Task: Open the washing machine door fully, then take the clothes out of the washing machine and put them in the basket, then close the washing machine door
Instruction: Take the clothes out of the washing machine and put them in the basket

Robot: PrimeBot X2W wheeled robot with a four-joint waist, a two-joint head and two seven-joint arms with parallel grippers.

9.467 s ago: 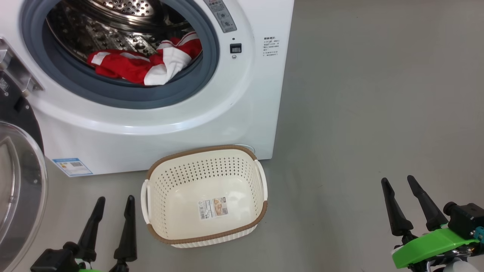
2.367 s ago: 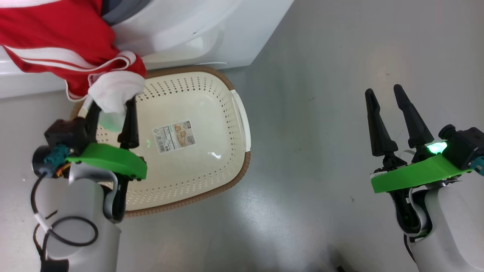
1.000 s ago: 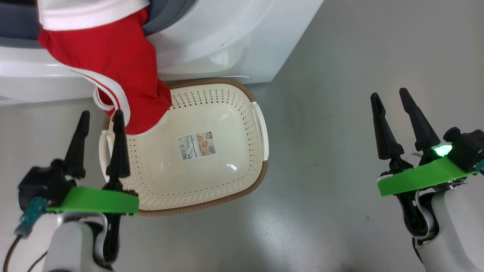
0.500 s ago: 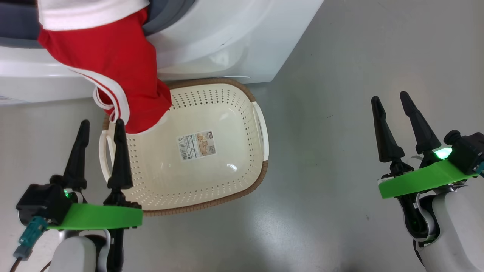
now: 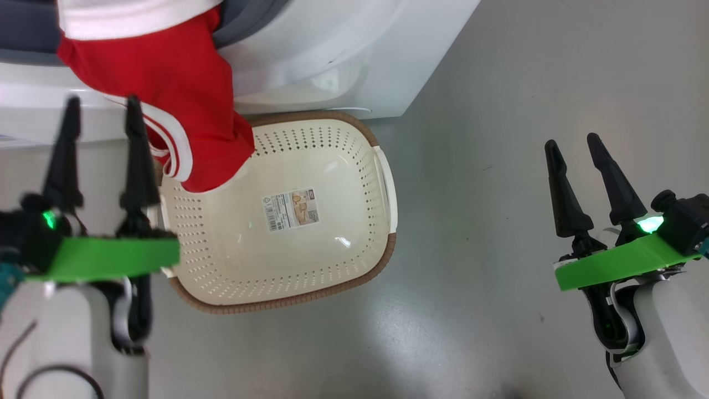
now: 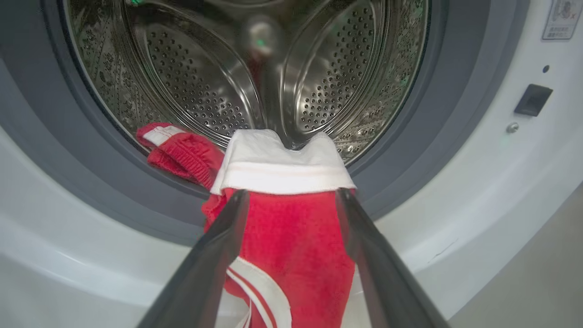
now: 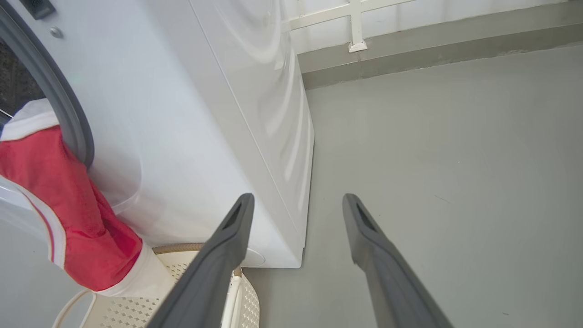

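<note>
The red-and-white clothes (image 5: pixel 183 100) hang out of the washing machine (image 5: pixel 332 55) over its front, their lower end dangling above the back-left corner of the cream basket (image 5: pixel 288 302). My left gripper (image 5: pixel 101 111) is open and holds nothing, just left of the hanging cloth. In the left wrist view, the left gripper (image 6: pixel 294 193) points at the draped clothes (image 6: pixel 291 246), with another red piece (image 6: pixel 177 152) inside the steel drum. Far to the right over the floor, my right gripper (image 5: pixel 571 142) is open and holds nothing. The washing machine door is out of view.
Grey floor (image 5: pixel 498 111) stretches right of the machine and basket. The right wrist view shows the machine's white side (image 7: pixel 205 114), the hanging clothes (image 7: pixel 68 218), the basket's corner (image 7: pixel 136 314) and a wall base (image 7: pixel 410 27) behind.
My left gripper has moved forward toward the machine and a little left, staying open. The garment still hangs over the basket. The right arm has barely moved.
</note>
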